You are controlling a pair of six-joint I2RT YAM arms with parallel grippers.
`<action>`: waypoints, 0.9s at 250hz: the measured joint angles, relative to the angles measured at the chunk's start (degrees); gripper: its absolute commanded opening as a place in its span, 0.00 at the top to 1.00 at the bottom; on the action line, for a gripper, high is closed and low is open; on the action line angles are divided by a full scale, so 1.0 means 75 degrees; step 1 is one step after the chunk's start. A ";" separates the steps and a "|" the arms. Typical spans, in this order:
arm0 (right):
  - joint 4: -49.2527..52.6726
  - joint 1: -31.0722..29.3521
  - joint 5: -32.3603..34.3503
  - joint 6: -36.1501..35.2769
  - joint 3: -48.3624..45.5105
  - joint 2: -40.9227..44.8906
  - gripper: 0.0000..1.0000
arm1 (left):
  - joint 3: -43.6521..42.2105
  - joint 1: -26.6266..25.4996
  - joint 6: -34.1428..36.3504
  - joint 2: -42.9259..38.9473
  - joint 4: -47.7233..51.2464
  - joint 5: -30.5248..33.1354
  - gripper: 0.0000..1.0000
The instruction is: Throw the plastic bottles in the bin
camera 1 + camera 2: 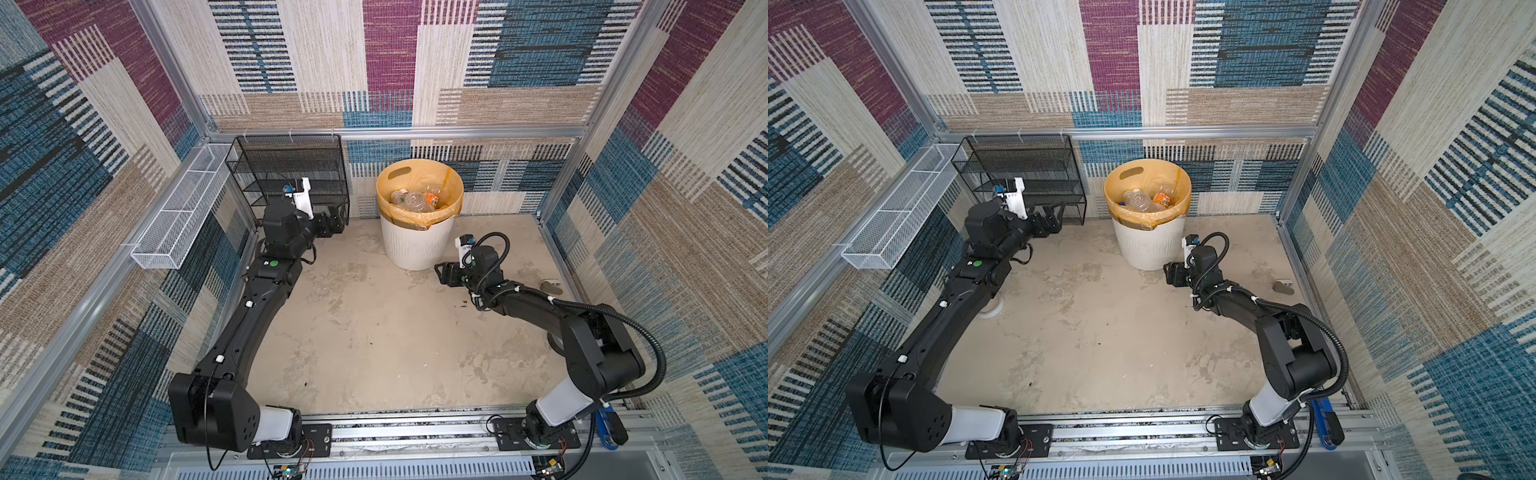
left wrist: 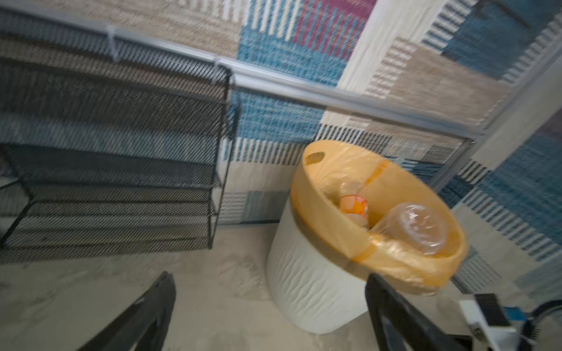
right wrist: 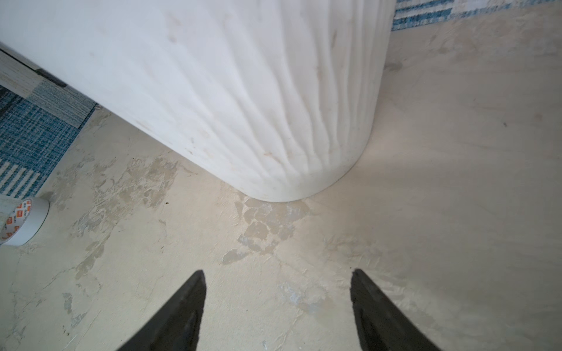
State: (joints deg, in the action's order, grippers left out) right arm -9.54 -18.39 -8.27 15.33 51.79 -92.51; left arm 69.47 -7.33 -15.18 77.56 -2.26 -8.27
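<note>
The bin (image 1: pixel 415 245) is a white ribbed bucket with an orange-yellow bag, standing at the back of the floor in both top views (image 1: pixel 1148 249). Several plastic bottles (image 1: pixel 415 199) lie inside it, one clear (image 2: pixel 419 228) and one with an orange label (image 2: pixel 352 206). My left gripper (image 1: pixel 334 218) hangs open and empty to the left of the bin, in front of the rack, with its fingers wide apart (image 2: pixel 267 275). My right gripper (image 1: pixel 442 274) is low by the bin's front right foot, open and empty (image 3: pixel 278 271), facing the bin wall (image 3: pixel 228 91).
A black mesh rack (image 1: pixel 291 174) stands at the back left, and a white wire basket (image 1: pixel 183 216) hangs on the left wall. A white tape roll (image 3: pixel 21 221) lies under my left arm (image 1: pixel 992 309). A small brown and white object (image 1: pixel 550 286) lies by the right wall.
</note>
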 measured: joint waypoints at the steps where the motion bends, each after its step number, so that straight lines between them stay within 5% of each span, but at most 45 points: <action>1: -0.0003 0.0012 0.0000 0.0000 -0.0003 0.0003 0.24 | -0.0093 0.0044 -0.0012 -0.0029 -0.0006 0.0023 0.03; 91: 0.0423 0.0303 0.0108 -0.0609 0.0475 0.0854 0.26 | -0.2591 0.1387 -0.0560 -0.1241 -0.0391 0.0647 0.05; 159: 0.1396 0.0289 0.0469 -0.1976 0.2841 0.1227 0.26 | -0.2792 0.1460 -0.0708 -0.1139 -0.0828 0.0475 0.09; 225: 0.3308 -0.0096 0.0242 -0.3279 0.6577 -0.0772 0.26 | -0.2792 0.1460 -0.0807 -0.1078 -0.1049 -0.0026 0.12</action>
State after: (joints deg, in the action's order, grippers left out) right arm 15.27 -19.11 -6.46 -9.26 101.12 -98.30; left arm 48.53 3.62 -21.23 69.47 -10.13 -8.47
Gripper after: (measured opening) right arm 0.740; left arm 0.884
